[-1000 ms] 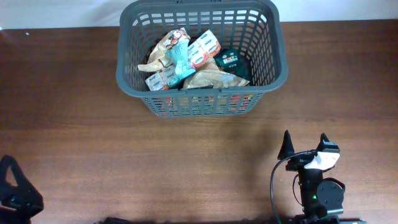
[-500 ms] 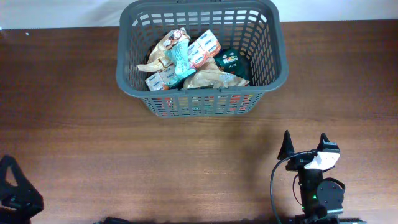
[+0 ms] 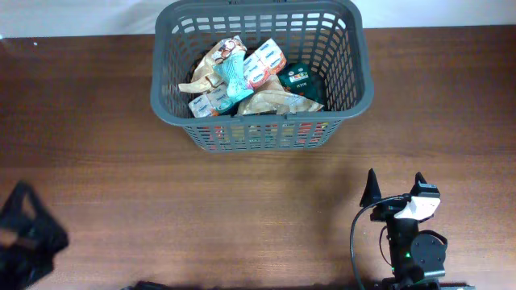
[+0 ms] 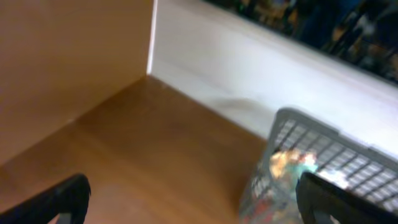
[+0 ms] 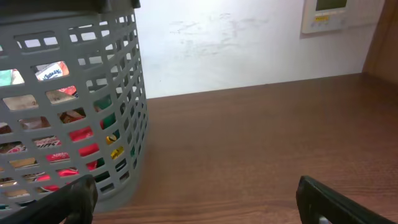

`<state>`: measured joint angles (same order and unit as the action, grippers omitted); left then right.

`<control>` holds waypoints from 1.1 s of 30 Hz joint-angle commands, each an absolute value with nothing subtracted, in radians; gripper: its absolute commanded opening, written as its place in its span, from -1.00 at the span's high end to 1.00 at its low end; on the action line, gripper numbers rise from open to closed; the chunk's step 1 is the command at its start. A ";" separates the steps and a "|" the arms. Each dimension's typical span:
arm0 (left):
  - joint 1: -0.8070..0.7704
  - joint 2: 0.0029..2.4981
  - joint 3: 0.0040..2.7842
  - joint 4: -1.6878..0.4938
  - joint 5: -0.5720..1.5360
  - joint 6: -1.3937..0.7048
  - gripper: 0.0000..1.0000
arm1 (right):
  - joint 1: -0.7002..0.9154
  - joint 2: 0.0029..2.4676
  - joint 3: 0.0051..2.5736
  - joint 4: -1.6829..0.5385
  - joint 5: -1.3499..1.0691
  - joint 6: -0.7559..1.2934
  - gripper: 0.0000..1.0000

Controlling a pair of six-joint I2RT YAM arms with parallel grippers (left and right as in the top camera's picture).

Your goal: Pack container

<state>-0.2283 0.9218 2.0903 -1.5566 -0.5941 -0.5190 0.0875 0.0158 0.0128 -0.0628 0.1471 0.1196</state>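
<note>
- A brown wooden table (image 3: 97,121) is filling the overhead view, with a white strip running along its far edge. The basket (image 3: 256,118) is sitting at the far middle of the table. Packets (image 3: 242,76) are lying in a heap inside it.
- The left arm (image 3: 28,246) is looking blurry at the near left corner. It is sitting a bit further in than half a second ago, so it is starting to move.
- The right gripper (image 3: 395,184) is staying still at the near right, wide open and holding nothing.
- No packets are showing loose on the table, so I think the packing is nearly done or done.
- In the left wrist view, the left gripper (image 4: 199,199) is standing wide open, with nothing between its fingers. The basket is lying ahead and to the right, well apart from it.
- In the right wrist view, the fingers are spreading wide and empty. The basket is standing ahead on the left, apart from them.
</note>
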 commanded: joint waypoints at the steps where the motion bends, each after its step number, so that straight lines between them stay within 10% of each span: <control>1: -0.217 0.865 1.884 -1.406 -0.527 -0.553 -0.98 | 0.084 0.006 0.006 -0.071 0.134 0.112 -0.98; 11: -0.198 0.605 1.153 -0.847 -0.372 -0.604 -0.98 | 0.084 0.006 0.006 -0.071 0.134 0.112 -0.98; 33: -0.133 0.537 0.503 -0.272 -0.327 -0.666 -0.98 | 0.085 0.006 0.006 -0.071 0.134 0.112 -0.98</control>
